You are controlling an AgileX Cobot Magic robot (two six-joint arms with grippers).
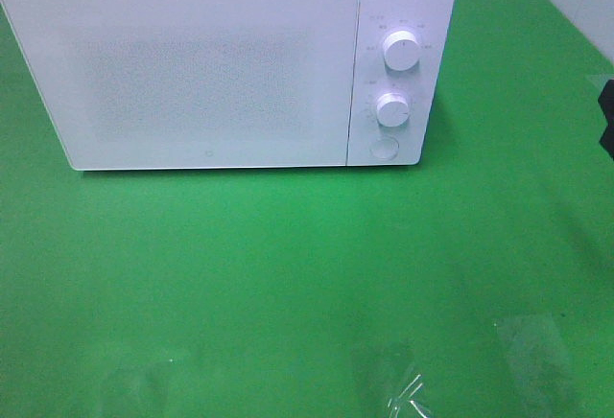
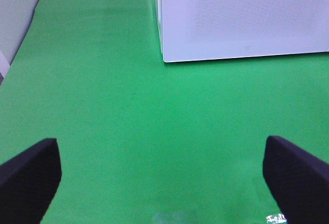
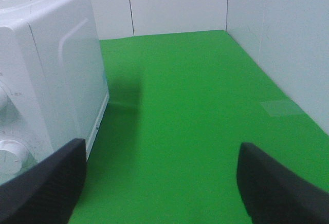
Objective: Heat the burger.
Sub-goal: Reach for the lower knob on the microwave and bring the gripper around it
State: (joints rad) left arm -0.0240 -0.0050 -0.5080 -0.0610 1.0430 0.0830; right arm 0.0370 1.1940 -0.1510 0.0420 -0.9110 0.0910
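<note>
The burger shows in no view, perhaps behind the shut microwave [image 1: 211, 73] door; I cannot tell. Left gripper [image 2: 162, 183] and right gripper [image 3: 162, 183] hang open and empty over the table [image 1: 288, 274]. The right one, near the microwave's right side, could bump a knob [image 1: 400, 52] or shove the box

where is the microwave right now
In the exterior high view the microwave stands at the back of the green surface, left of centre, door shut, with its two knobs on its right end.
</note>
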